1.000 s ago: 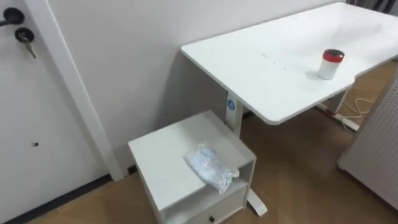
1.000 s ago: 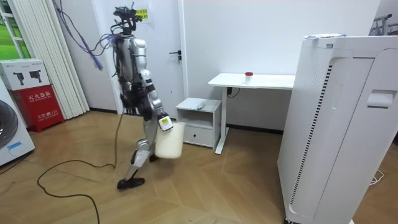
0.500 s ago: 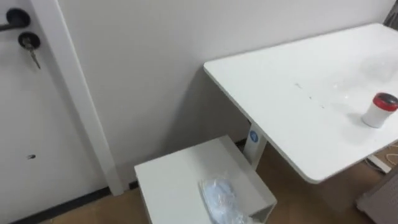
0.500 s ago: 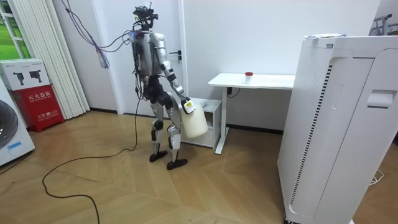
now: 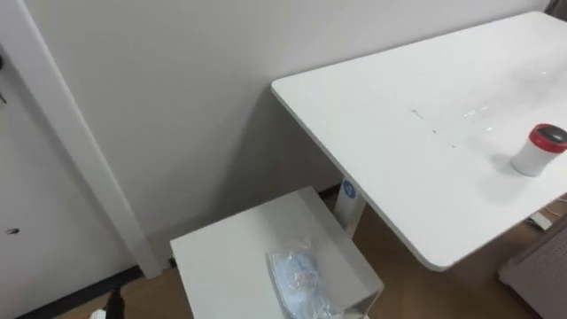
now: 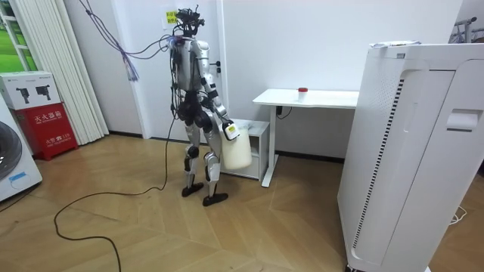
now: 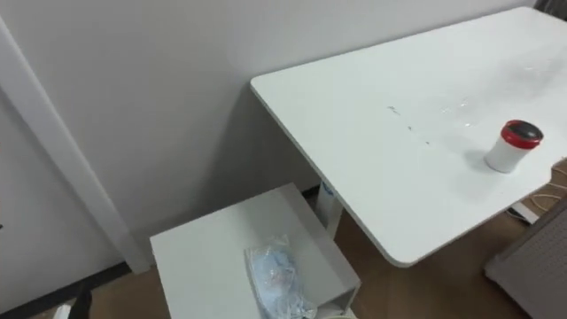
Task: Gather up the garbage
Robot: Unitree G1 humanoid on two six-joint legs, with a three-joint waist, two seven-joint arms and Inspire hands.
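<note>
As it lies on the cabinet [image 5: 221, 261], the plastic bag [image 5: 299, 282] is cropped.

The cabinet [image 5: 232, 261] stands against the wall [image 5: 177, 89]. On its top, toward the front right corner, lies a crumpled bag [image 5: 299, 282]. Just right of the cabinet stands the taller desk [image 5: 416, 115], its leg [image 5: 348, 199] beside the cabinet's back right corner. A small lidded can [image 5: 538, 150] sits on the desk, well right of the cabinet. Left of the cabinet a door frame [image 5: 71, 151] runs up the wall.

In the room view the robot stands directly before the cabinet, with a pail [image 6: 236, 149] hanging between them. A tall appliance [image 6: 408, 151] stands far toward the room view's right of the cabinet, nearer the camera than the desk. A curtain [image 6: 57, 68] and a box [image 6: 41, 113] lie to the cabinet's other side.
</note>
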